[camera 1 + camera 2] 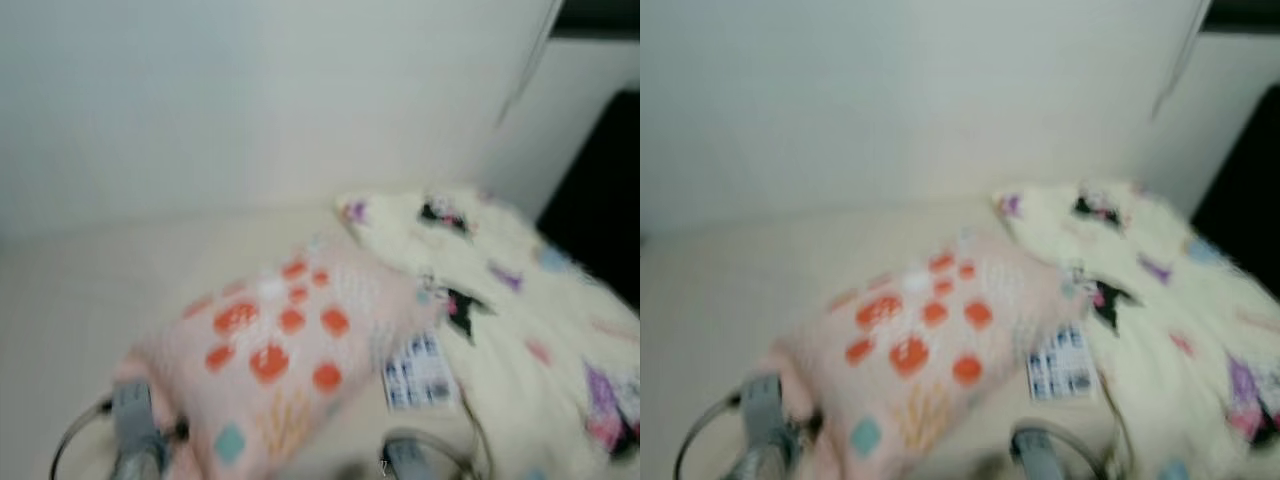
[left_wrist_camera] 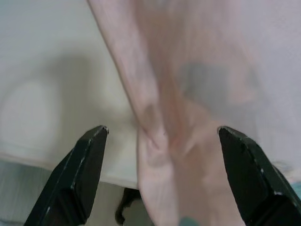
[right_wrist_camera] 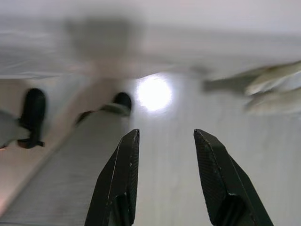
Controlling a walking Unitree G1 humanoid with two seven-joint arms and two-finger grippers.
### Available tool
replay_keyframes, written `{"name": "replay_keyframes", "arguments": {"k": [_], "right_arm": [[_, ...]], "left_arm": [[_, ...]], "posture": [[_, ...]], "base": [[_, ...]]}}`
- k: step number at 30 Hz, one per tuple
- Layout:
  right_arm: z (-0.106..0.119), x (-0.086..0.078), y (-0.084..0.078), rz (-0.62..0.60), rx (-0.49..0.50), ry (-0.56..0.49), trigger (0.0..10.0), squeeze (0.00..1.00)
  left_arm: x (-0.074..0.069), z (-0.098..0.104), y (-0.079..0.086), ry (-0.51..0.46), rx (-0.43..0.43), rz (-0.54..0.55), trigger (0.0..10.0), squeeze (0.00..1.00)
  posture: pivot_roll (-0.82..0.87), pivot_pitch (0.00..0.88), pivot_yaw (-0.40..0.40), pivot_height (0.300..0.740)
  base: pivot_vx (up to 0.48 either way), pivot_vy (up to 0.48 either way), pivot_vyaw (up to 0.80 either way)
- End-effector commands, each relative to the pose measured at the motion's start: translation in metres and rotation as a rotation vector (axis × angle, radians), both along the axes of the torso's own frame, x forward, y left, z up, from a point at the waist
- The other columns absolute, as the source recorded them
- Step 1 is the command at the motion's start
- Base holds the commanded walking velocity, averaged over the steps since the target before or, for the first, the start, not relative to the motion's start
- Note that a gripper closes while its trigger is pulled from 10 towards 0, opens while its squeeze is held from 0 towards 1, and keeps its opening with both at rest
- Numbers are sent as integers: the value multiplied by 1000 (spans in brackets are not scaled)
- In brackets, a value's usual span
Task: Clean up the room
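Everything's pretty blurry in the head views. Biggest thing is the cream bed surface (image 1: 90,300), running back to a pale wall with lots of bare room on the robot's left. On the right a fluffy white blanket (image 1: 520,300) with coloured patches takes up that side, with a dark edge beyond it. The pink pillow (image 1: 280,350) with orange dots lies in the middle, its far corner touching the blanket, and a small blue-and-white book (image 1: 420,372) sits at that seam.

Left gripper (image 2: 160,141) is spread wide, and a gathered fold of the pillow's pink fabric sits right between the fingertips, neither finger clearly pressing it. The bed's edge runs just below them.

Right gripper (image 3: 167,141) is parted with nothing between the fingers, angled at a shiny pale floor (image 3: 169,179).
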State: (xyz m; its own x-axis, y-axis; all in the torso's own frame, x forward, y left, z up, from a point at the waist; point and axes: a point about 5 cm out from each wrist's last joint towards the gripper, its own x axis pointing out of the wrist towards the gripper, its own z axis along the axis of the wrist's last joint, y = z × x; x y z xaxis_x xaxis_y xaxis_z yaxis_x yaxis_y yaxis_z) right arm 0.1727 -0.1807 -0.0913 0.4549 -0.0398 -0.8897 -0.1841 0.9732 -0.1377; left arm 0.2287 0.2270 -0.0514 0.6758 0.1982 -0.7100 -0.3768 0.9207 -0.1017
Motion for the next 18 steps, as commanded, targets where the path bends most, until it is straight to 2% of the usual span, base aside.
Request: {"name": "replay_keyframes", "arguments": {"k": [1,3,7,12,15,18], "right_arm": [[1,2,-1,-9,9,-3,10000,0],[2,3,-4,-37,10,-4,10000,0],[1,0,-9,-37,-7,13,10000,0],[1,0,-7,-7,26,8,10000,0],[1,0,-7,50,7,14,10000,0],[1,0,-7,26,10,9,10000,0]], "left_arm": [[-3,-1,3,14,18,-11,10000,0],[-2,-1,3,15,19,-16,10000,0],[-2,-1,1,17,19,-27,10000,0],[0,0,1,11,18,-27,10000,0],[2,2,1,3,15,-27,10000,0],[5,3,-1,-10,5,-36,10000,0]], "posture": [[-16,0,-21,719],[-16,0,-21,719],[-18,0,-20,719],[-17,0,-20,719],[-17,0,-19,719],[-17,0,-17,719]], "base": [[0,0,788],[0,0,594],[0,0,0],[0,0,0],[0,0,781],[0,0,781]]}}
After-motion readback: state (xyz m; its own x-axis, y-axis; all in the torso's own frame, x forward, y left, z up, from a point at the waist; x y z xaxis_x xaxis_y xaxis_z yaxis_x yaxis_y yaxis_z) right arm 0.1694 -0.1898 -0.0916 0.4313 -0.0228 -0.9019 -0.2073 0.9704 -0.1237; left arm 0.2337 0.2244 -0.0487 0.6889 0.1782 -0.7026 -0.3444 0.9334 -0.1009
